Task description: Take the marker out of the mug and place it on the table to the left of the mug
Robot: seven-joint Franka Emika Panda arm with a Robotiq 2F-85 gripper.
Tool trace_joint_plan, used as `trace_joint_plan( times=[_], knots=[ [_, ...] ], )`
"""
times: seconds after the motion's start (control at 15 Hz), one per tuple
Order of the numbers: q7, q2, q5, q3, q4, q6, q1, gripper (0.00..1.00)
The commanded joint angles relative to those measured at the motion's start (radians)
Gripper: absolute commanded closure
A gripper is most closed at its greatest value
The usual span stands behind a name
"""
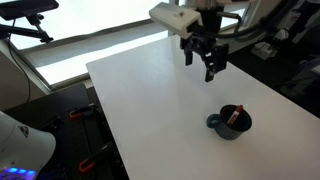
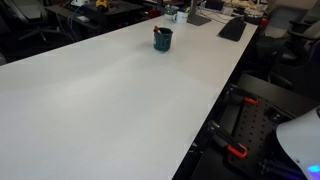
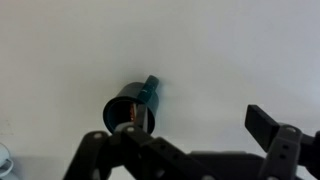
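Note:
The dark blue mug (image 1: 231, 122) stands on the white table (image 1: 150, 90), with the reddish-orange marker (image 1: 235, 115) leaning inside it. The mug also shows in an exterior view (image 2: 162, 39) at the far end of the table, and in the wrist view (image 3: 131, 104) with its handle pointing up and the marker (image 3: 129, 119) just visible inside. My gripper (image 1: 201, 60) hangs open and empty above the table, well apart from the mug. In the wrist view the gripper (image 3: 185, 135) has its fingers spread, with the mug to the left of them.
Chairs and desk clutter (image 2: 232, 28) stand beyond the table's far end. A black frame with red clamps (image 2: 240, 130) is beside the table edge. A window strip (image 1: 90, 40) runs behind the table.

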Motion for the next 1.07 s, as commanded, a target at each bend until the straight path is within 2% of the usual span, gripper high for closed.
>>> trace_joint_plan(
  times=[0.0,0.27,0.33,0.6,0.73,1.0],
  knots=[
    [0.035,0.094,-0.007,-0.035,0.079,0.023,-0.021,0.0],
    [0.009,0.176,-0.012,-0.066,0.138,0.047,-0.038,0.0],
    [0.005,0.135,0.002,-0.06,0.099,0.032,-0.033,0.0],
    [0.005,0.152,0.002,-0.063,0.107,0.032,-0.034,0.0],
    [-0.014,0.145,-0.007,-0.06,0.075,0.078,-0.032,0.0],
    [-0.045,0.22,0.01,-0.052,0.104,0.14,-0.033,0.0]
  ],
)
